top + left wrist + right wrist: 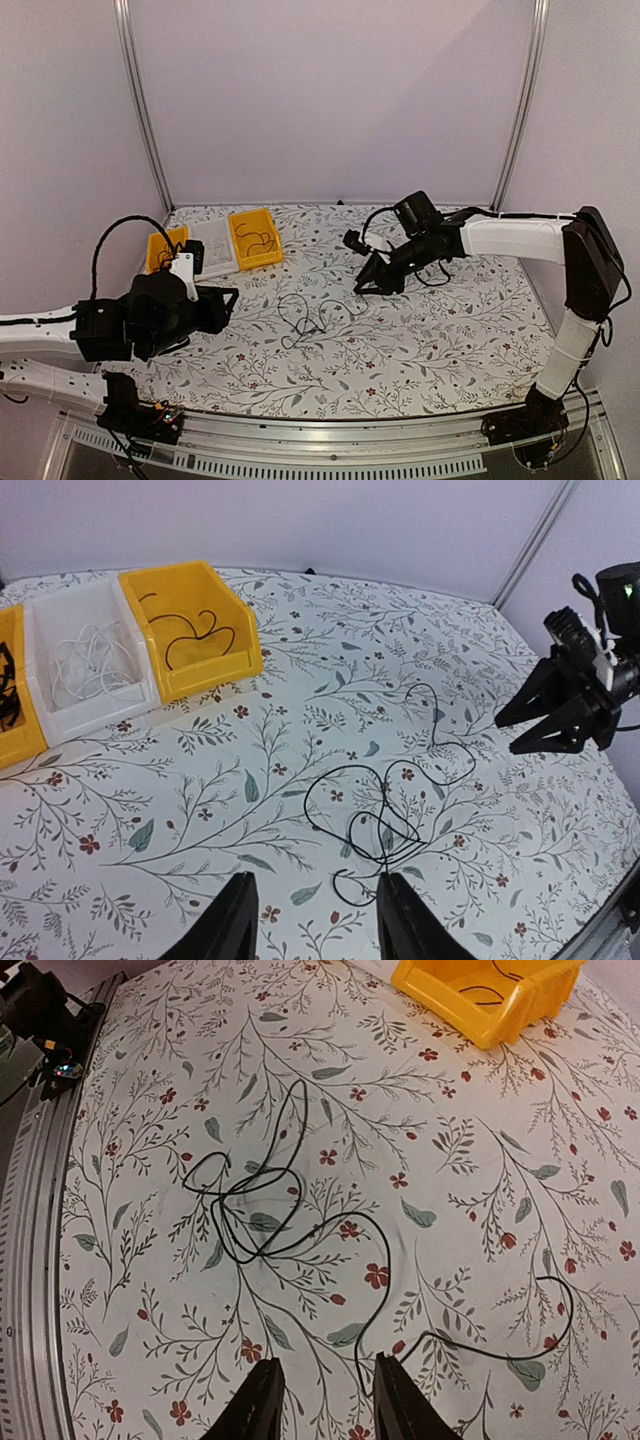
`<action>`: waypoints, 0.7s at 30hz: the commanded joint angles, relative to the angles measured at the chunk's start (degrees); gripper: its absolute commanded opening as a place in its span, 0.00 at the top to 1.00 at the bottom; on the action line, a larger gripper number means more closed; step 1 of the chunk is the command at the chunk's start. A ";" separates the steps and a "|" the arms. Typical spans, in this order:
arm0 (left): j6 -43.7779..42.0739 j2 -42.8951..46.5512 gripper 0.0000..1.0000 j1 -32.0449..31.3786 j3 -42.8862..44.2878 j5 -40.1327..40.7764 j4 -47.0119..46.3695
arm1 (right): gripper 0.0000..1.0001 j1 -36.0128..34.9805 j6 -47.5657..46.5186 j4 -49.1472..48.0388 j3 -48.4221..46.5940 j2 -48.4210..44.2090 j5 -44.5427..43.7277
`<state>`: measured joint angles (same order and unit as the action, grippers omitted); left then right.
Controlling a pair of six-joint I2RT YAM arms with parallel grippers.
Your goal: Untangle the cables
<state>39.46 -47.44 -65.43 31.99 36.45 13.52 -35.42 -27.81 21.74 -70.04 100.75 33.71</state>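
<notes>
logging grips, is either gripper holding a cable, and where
Nothing is held: left gripper and right gripper both open, cables loose on the table.

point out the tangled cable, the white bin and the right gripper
tangled cable (385,820), left wrist view, knot of crossing loops
white bin (100,712), left wrist view, front wall
right gripper (327,1362), right wrist view, midway between fingertips

The cables (305,322) were black. The counter (420,350) was white, patterned with grey-green leafy sprigs and small red flowers. One bin (190,620) was bright yellow, a second bin (90,655) milky white. The left fingers (235,920) and right fingers (262,1400) were black.
</notes>
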 commanded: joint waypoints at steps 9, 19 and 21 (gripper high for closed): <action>4.53 -0.73 0.60 -0.61 -5.91 -0.88 -5.28 | 0.60 -13.66 -6.97 6.98 -10.86 13.83 -6.02; 1.88 -9.91 0.50 -0.52 -8.66 -7.81 -20.32 | 0.66 -14.77 -6.41 6.63 -13.22 17.86 -5.33; 0.66 -14.62 0.48 -0.41 -7.42 -9.38 -21.66 | 0.68 -14.77 -6.22 6.29 -13.49 18.03 -4.79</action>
<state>42.24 -55.79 -65.45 23.66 31.29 -0.71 -50.04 -34.09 28.27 -81.41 117.75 28.53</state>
